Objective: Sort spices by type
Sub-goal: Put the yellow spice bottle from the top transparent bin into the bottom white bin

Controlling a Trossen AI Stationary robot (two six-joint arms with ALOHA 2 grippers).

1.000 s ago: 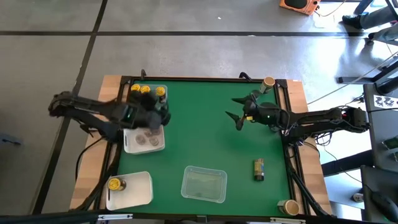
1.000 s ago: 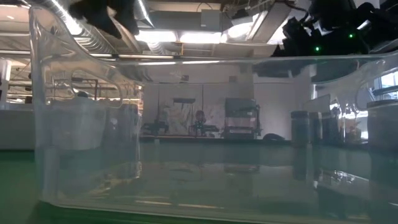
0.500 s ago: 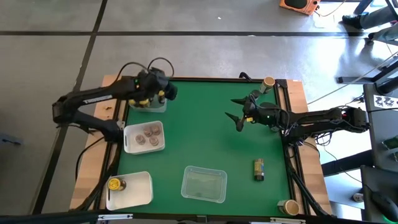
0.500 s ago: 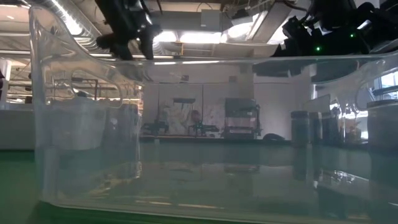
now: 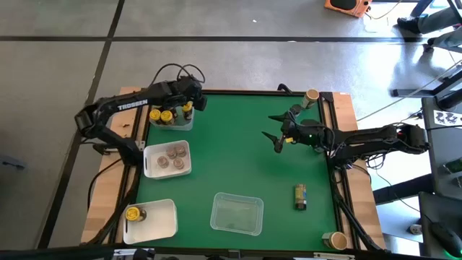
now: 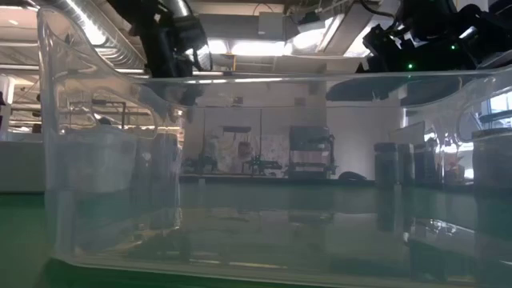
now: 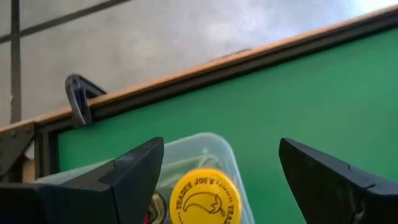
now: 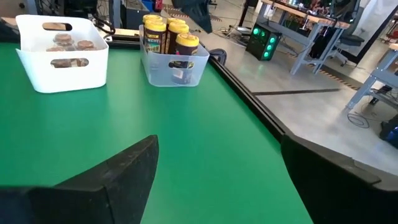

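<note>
Green felt covers the table (image 5: pixel 238 159), and only the overhead camera shows all of it. From there, three yellow-lidded jars (image 5: pixel 167 114) stand in a clear tray (image 5: pixel 177 124) at the far left corner. Brownish-lidded jars (image 5: pixel 172 157) fill a white tray (image 5: pixel 149 170) nearer the middle of the left side. One more yellow-lidded jar (image 5: pixel 133 214) sits in a white tray (image 5: pixel 162 220) at the near left. A single jar (image 5: pixel 300 196) lies on its side on the felt at the right, and an empty clear tray (image 5: pixel 236 214) rests near the front edge.

At table height, that clear tray's wall (image 6: pixel 256 168) fills nearly the whole picture and hides the jars.

The left arm bends back over the far left corner. Its left gripper (image 5: pixel 193 101) hangs above the clear tray with fingers spread wide and nothing between them; its wrist camera looks down on one yellow lid (image 7: pixel 205 194).

The right arm reaches in low from the right edge. Its right gripper (image 5: pixel 273 127) is over bare felt, jaws wide apart and holding nothing.
</note>
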